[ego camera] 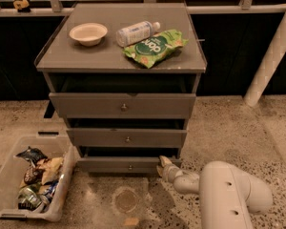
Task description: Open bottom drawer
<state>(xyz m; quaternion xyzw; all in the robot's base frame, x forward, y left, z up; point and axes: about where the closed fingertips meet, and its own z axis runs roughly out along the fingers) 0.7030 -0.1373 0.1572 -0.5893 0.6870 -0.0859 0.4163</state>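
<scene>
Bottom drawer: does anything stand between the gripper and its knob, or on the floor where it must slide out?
Nothing visible. The gripper sits at the bottom drawer's right end, knob unobstructed; the bin lies left.

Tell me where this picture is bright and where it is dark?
Camera view: the cabinet top is evenly lit, seemingly from above; the gap above the bottom drawer lies in deep shadow, like those above the other drawers; the background behind is near black; the gripper, low at that drawer's right end, catches pale light.
</scene>
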